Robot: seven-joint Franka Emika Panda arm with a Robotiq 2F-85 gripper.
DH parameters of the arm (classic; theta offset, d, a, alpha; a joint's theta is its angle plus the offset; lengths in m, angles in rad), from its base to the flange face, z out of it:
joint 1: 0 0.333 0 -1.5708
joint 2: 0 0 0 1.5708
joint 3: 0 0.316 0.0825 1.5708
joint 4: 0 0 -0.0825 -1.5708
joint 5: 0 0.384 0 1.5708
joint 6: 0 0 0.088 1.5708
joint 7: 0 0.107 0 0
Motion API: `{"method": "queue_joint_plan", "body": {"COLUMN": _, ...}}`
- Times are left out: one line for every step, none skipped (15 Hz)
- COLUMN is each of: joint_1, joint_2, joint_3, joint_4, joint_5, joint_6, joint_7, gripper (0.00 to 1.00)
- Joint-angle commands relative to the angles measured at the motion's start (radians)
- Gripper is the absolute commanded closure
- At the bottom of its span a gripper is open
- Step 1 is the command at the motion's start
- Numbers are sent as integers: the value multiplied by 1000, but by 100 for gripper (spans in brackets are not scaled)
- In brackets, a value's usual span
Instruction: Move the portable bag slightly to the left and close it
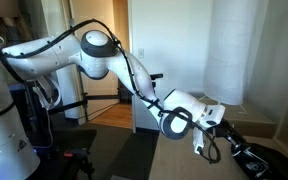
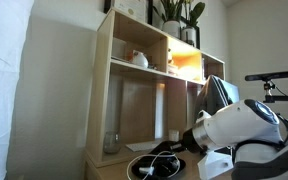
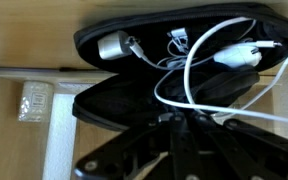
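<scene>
Gripper (image 3: 174,125) nearly closed at the near flap of the open black bag (image 3: 119,100) lying on the wooden table (image 3: 24,30), hold unconfirmed; white cords (image 3: 189,65) looping across that flap could snag and jam closure.

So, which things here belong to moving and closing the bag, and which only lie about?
For the job: portable bag, lying open; pincer, nearly shut at its edge.
Just lying about: white cords and grey plug inside the bag; clear jar beside it; shelf with plants.
</scene>
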Motion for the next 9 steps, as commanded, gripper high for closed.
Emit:
{"method": "queue_joint_plan", "body": {"joint_1": 9, "joint_2": -3, "joint_3": 0, "joint_4": 15, "joint_5": -8, "joint_6": 0, "joint_7": 4, "gripper": 99}}
{"method": "queue_joint_plan", "body": {"joint_1": 22, "joint_2": 1, "joint_3": -12, "joint_4": 11, "joint_5": 0, "joint_6": 0, "joint_7": 5, "gripper": 70}}
{"method": "queue_joint_plan", "body": {"joint_1": 29, "joint_2": 1, "joint_3": -16, "joint_4": 8, "joint_5": 4, "joint_6": 0, "joint_7": 4, "gripper": 69}}
{"method": "queue_joint_plan", "body": {"joint_1": 26, "joint_2": -2, "joint_3": -10, "joint_4": 17, "joint_5": -3, "joint_6": 0, "joint_7": 6, "gripper": 62}}
{"method": "queue_joint_plan", "body": {"joint_1": 33, "joint_2": -4, "joint_3": -13, "joint_4": 10, "joint_5": -1, "joint_6": 0, "joint_7": 5, "gripper": 55}}
{"method": "queue_joint_plan", "body": {"joint_1": 39, "joint_2": -6, "joint_3": -16, "joint_4": 1, "joint_5": 1, "joint_6": 0, "joint_7": 2, "gripper": 49}}
{"method": "queue_joint_plan", "body": {"joint_1": 38, "joint_2": -8, "joint_3": -13, "joint_4": 3, "joint_5": 0, "joint_6": 0, "joint_7": 4, "gripper": 40}}
{"method": "queue_joint_plan", "body": {"joint_1": 40, "joint_2": -12, "joint_3": -11, "joint_4": -4, "joint_5": 1, "joint_6": 0, "joint_7": 2, "gripper": 34}}
{"method": "queue_joint_plan", "body": {"joint_1": 46, "joint_2": -12, "joint_3": -17, "joint_4": -14, "joint_5": 5, "joint_6": 0, "joint_7": -1, "gripper": 25}}
